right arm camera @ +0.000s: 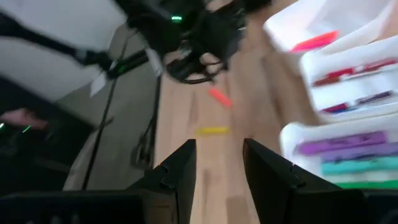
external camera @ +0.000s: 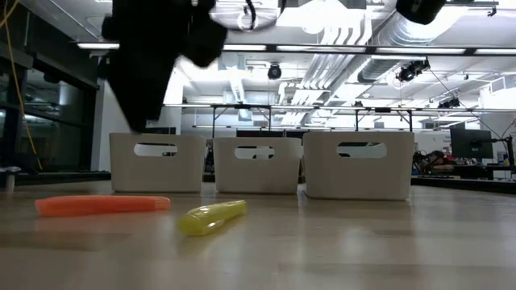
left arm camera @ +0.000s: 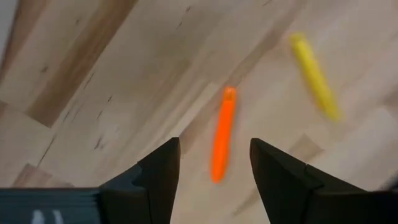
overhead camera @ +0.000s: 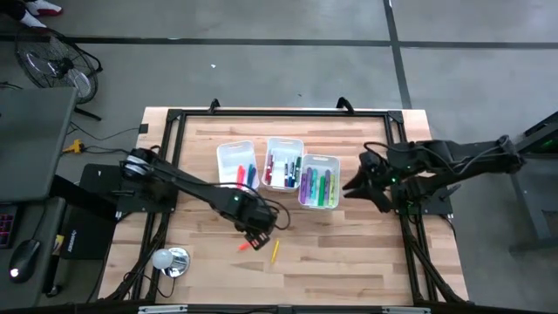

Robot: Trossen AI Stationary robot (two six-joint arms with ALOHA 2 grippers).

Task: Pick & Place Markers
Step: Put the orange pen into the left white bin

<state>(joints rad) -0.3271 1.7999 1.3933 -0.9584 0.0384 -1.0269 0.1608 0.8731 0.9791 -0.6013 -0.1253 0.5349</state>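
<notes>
An orange marker (left arm camera: 222, 134) and a yellow marker (left arm camera: 316, 76) lie flat on the wooden table, near its front middle. My left gripper (left arm camera: 214, 155) hangs open above the orange marker (overhead camera: 244, 247), pointing down. Its fingers stand on either side of the marker's end, clear of it. The low view shows the gripper (external camera: 145, 89) well above the orange marker (external camera: 102, 205) and the yellow marker (external camera: 211, 217). My right gripper (right arm camera: 219, 155) is open and empty, raised beside the right bin (overhead camera: 319, 181).
Three white bins stand in a row at the table's middle: the left bin (overhead camera: 236, 163), the middle bin (overhead camera: 283, 163) and the right bin, each with markers inside. A round silver object (overhead camera: 171, 260) sits at the front left. A black frame (overhead camera: 279, 113) borders the table.
</notes>
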